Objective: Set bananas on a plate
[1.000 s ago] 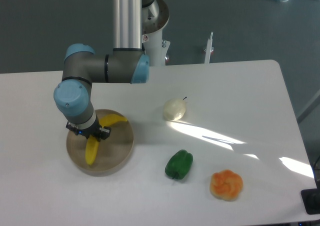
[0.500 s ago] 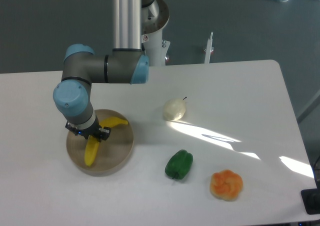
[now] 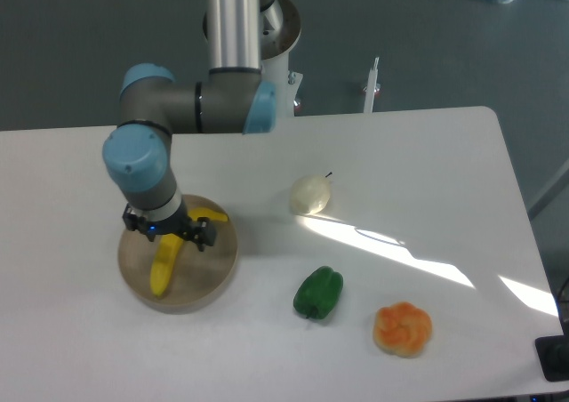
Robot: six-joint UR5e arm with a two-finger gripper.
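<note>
Nearest to my camera, an orange lumpy fruit (image 3: 403, 328) is sitting on the white desk (image 3: 427, 180), toward the front right. Just to its left and a little farther back, a green pepper (image 3: 318, 293) is lying on the desk, apart from the orange one.

Over on the left I am seeing the plate (image 3: 206, 271), a round beige-grey disc resting flat on the desk. The bananas (image 3: 165, 263) are lying on it: one yellow arm is pointing down toward the front edge of the plate, the other, shorter-looking arm is reaching right toward the plate's far right rim. Both seem to be inside the rim.

The gripper (image 3: 170, 232) is hanging directly over the bend where the two bananas are joining. From this angle the jaws are looking spread, with a dark finger showing on either side of the fruit, but I cannot tell whether they are touching the bananas or standing just clear of them. The wrist above is covering the join itself.

Farther back, near the middle of the desk, a pale cream pear-like fruit (image 3: 309, 194) with a thin dark stem is sitting alone, well apart from the plate.

Beyond that, the arm's silver column is rising at the desk's far edge, with a dark floor behind.
</note>
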